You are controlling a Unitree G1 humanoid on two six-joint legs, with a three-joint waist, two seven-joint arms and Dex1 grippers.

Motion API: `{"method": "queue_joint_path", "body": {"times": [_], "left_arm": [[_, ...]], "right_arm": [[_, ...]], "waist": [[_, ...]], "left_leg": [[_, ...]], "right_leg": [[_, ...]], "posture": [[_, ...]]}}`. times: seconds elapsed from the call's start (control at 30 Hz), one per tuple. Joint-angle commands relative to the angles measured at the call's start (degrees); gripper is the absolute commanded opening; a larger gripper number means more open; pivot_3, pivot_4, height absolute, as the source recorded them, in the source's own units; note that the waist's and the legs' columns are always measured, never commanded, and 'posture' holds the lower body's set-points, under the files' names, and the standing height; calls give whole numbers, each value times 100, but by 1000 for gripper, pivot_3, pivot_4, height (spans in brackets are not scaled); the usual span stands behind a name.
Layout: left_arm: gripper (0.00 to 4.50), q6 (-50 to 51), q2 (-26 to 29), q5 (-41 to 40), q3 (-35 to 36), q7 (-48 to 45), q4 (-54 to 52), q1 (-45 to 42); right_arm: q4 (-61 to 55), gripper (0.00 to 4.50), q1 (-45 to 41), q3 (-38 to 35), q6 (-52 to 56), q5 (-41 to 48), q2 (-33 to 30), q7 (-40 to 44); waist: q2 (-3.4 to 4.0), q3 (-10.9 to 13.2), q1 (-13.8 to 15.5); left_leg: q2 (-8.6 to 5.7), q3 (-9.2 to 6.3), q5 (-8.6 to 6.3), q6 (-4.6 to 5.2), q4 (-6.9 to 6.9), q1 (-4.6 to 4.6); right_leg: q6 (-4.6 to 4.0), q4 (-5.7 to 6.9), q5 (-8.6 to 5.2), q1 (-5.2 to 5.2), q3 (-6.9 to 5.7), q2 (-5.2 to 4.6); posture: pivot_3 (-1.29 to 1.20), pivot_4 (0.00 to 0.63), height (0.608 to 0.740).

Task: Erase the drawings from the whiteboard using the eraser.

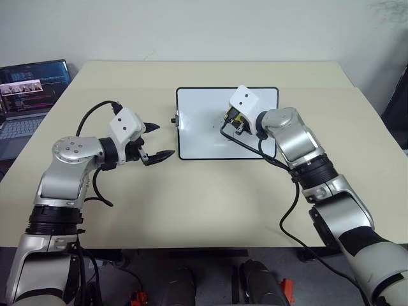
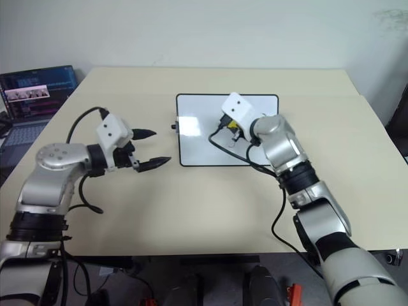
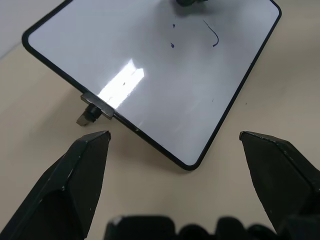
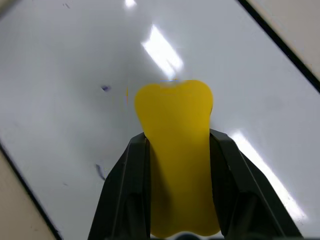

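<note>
The whiteboard (image 1: 201,131) lies flat at the middle of the tan table, black-framed, with a knob on its left side. My right gripper (image 4: 177,137) is shut on the yellow eraser (image 4: 175,150) and holds it over the board's right half (image 1: 234,117). The drawings are thin dark marks: a hook-shaped curve (image 3: 214,36) and a small dot (image 3: 172,45) in the left wrist view, and small specks (image 4: 105,88) beside the eraser. My left gripper (image 1: 164,140) is open and holds nothing. It hovers just left of the board's near left corner, apart from it.
An open laptop (image 1: 29,95) with a lit screen stands off the table's far left corner. The table (image 1: 191,204) runs wide and bare in front of the board. A black cable (image 1: 255,148) from my right wrist loops over the board's near right part.
</note>
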Motion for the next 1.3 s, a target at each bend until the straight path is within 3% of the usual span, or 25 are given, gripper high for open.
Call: {"method": "queue_joint_path", "body": {"times": [0.03, 0.37, 0.73, 1.03, 1.3], "left_arm": [[4500, -8, 25, -19, 74, 65, -243, 0], [4500, 77, 26, -54, 105, 137, -374, 108], [4500, 82, 7, -37, 91, 181, -381, 110], [4500, 83, 43, -39, 108, 155, -348, 86], [4500, 54, -15, -14, 47, 149, -274, -4]], "right_arm": [[302, 1193, -397, -33, 53, -121, 89, -216], [995, 1193, -826, 390, -148, -509, 501, -373], [840, 1192, -547, 1322, -308, -942, 715, 383], [899, 1192, -539, 1221, -311, -955, 723, 381], [1770, 1192, -994, 870, -483, -999, 384, -167]], "waist": [[0, 0, -7], [0, 0, -49], [-1, -1, -69], [-1, -1, -76], [-1, -1, -46]], "left_leg": [[0, 0, 0, 0, 0, 0], [0, 0, 0, 0, 1, 8], [0, -3, 0, 0, 1, 7], [0, -7, 0, 0, 6, 7], [0, -9, 0, 0, 16, 7]], "right_leg": [[0, 0, 0, 0, 0, 0], [0, 12, 0, 1, 2, 1], [0, 11, 0, 1, 0, 2], [0, 15, 0, 2, -2, 2], [0, 18, 0, 6, -4, 2]], "posture": [[0, 150, 740], [0, 150, 740], [0, 150, 740], [0, 150, 740], [0, 150, 740]]}}
